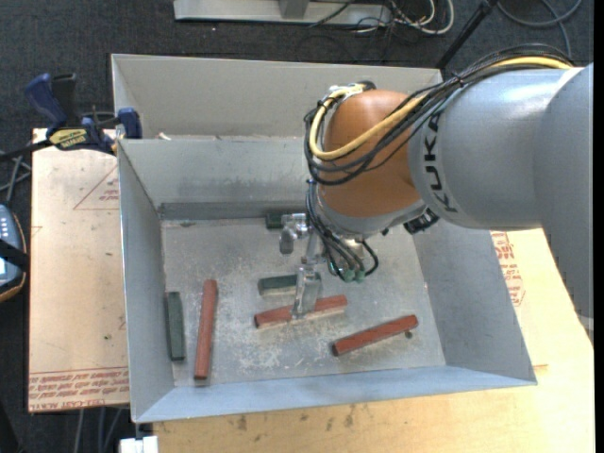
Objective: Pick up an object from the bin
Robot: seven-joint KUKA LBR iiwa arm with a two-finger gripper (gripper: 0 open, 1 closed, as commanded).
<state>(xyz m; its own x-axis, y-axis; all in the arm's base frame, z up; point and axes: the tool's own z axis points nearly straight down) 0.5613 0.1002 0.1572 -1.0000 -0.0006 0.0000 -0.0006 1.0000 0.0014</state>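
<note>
Where the arm's orange wrist cover (363, 163) hangs over the middle of the grey metal bin (142, 253), the gripper (303, 308) points down from beneath it. Its tip comes down on the middle of a red-brown flat stick (327, 304), seemingly of wood. That stick lies nearly crosswise in the centre of the bin floor, its right end a little farther back than its left.

From this angle the gripper's metal end reads as 1 narrow piece, so I cannot tell whether it is parted, closed, or clamped on the stick. Nor can I tell whether it touches the stick's top face or sits just above it.

A short dark green block (277, 284) lies just to the left of the gripper, behind the stick and close to it. A second red-brown stick (375, 335) lies near, toward the front right and apart from the first.

On the left of the floor, well apart from the gripper, 2 more pieces lie side by side running front to back. They are a long red-brown stick (205, 328) and a dark green stick (175, 326). Another small dark green piece (275, 221) rests by the back wall. Pale dust is scattered over the floor.
</note>
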